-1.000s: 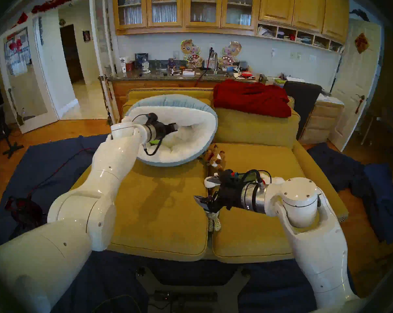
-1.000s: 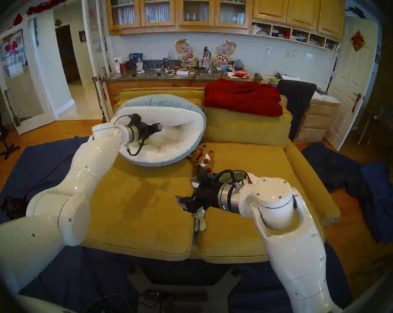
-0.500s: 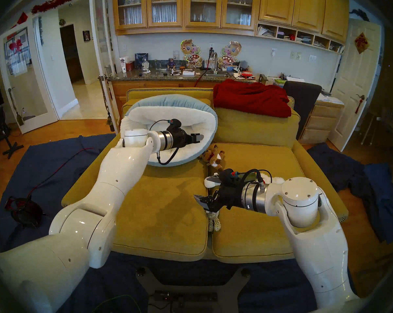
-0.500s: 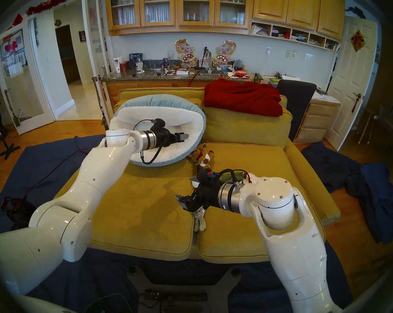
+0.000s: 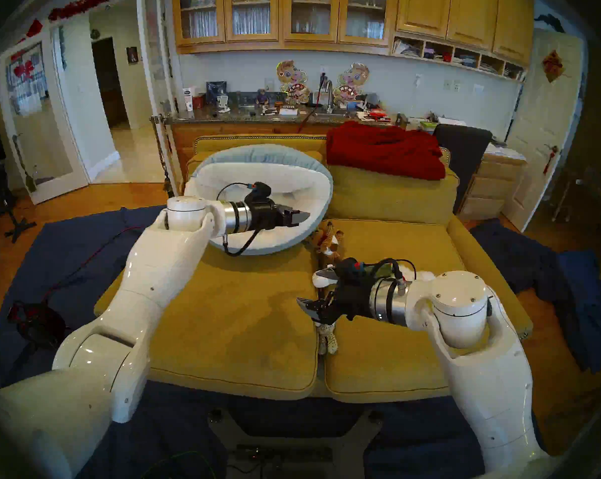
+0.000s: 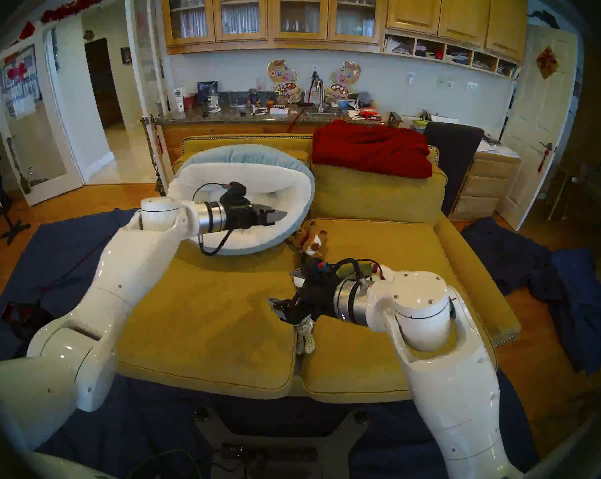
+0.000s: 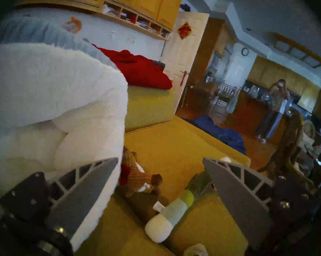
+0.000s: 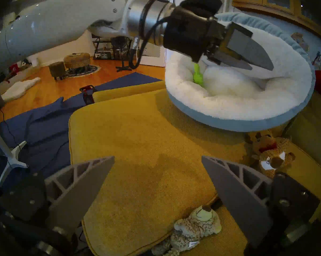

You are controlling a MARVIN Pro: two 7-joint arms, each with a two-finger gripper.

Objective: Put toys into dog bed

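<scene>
While the left gripper (image 5: 297, 217) hangs over the dog bed (image 5: 292, 177) with its jaws spread and empty, a green cactus toy (image 8: 198, 75) lies in the bed's white fleece. Propped against the back cushions of the mustard sofa (image 5: 243, 316), the bed has the brown knitted animal (image 5: 328, 241) just beside its near rim. The right gripper (image 5: 314, 307), jaws spread and empty, hangs above the grey spotted cub (image 5: 327, 340) in the seam between the seat cushions. Behind it lies the white-blue-green tube (image 7: 168, 216). A red blanket (image 5: 385, 150) drapes the sofa back.
</scene>
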